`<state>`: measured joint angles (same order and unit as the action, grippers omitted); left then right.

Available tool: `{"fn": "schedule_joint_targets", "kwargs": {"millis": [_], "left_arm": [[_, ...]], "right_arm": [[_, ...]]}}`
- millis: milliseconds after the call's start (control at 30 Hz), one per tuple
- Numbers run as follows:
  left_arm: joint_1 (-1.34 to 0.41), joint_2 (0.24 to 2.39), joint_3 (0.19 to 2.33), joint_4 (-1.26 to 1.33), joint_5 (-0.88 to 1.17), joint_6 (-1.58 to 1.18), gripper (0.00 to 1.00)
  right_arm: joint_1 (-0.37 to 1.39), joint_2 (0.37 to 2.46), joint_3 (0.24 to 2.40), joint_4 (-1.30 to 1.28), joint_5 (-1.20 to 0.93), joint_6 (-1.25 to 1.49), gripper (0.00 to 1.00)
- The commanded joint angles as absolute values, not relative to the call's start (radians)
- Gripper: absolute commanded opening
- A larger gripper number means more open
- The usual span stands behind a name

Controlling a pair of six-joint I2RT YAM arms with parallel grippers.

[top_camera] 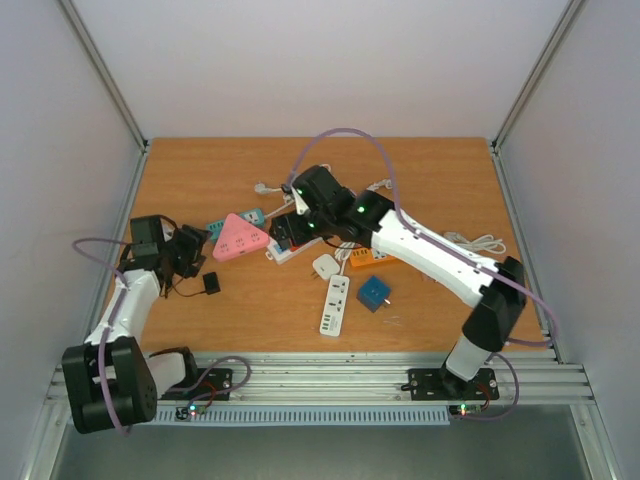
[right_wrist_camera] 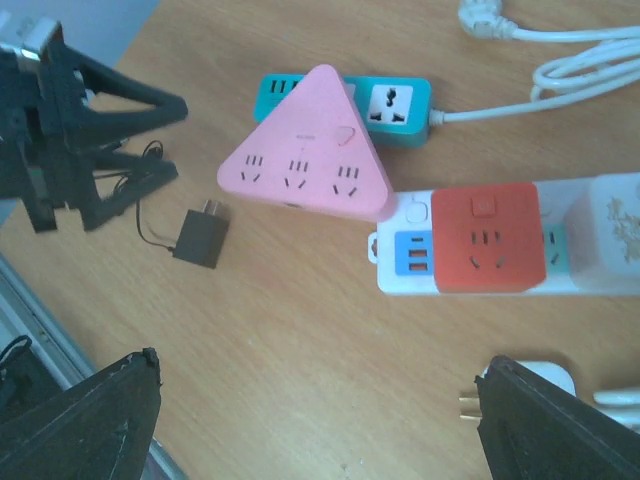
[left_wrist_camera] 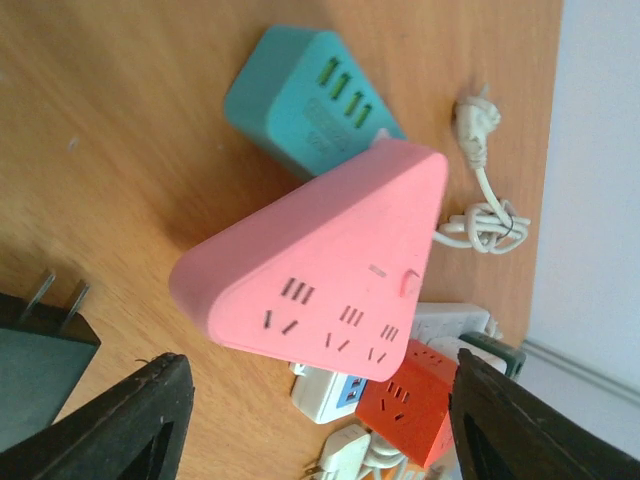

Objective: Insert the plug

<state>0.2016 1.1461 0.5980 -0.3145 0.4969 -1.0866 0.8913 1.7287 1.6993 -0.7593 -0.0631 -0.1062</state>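
- The light is bright and even from above; the table (top_camera: 250, 330) carries only faint, soft shadows under my arms.
- The left wrist view is soft: the pink block (left_wrist_camera: 330, 270) ahead of my left fingers (left_wrist_camera: 140, 430) is slightly blurred, and the fingers themselves are dark and out of focus.
- The wall (left_wrist_camera: 600, 150) beyond that hand is washed out.
- The right wrist view is sharper; my right fingers (right_wrist_camera: 90, 420) are black blurs at its lower corners.
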Motion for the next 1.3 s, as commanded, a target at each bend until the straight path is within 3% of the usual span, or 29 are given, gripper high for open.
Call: {"fn": "schedule_joint_targets", "kwargs": {"millis": [0, 200, 333, 500, 633, 833, 1267], "left_arm": [[0.204, 1.135, 0.717, -0.483, 0.434, -0.844, 0.7], [0.163, 1.323, 0.899, -0.547, 0.463, -0.646, 0.63], [0.077, 1.454, 1.022, -0.597, 0.32, -0.551, 0.61], [0.009, 1.629, 1.136, -0.617, 0.204, -0.5, 0.47], [0.007, 1.728, 1.196, -0.632, 0.247, -0.446, 0.45], [0.008, 1.789, 1.208, -0.64, 0.269, -0.415, 0.45], [-0.029, 1.861, 1.104, -0.636, 0.119, -0.459, 0.37]], "right_arm": [[0.894, 1.575, 1.544, -0.617, -0.044, -0.066, 0.87], [0.895, 1.429, 1.343, -0.561, -0.03, -0.043, 0.86], [0.894, 1.344, 1.224, -0.582, 0.015, -0.03, 0.86], [0.894, 1.283, 1.134, -0.62, 0.084, -0.028, 0.85], [0.888, 1.28, 1.093, -0.639, 0.07, -0.018, 0.85], [0.888, 1.311, 1.083, -0.589, -0.067, -0.002, 0.84], [0.887, 1.383, 1.054, -0.54, -0.026, 0.111, 0.83]]}}
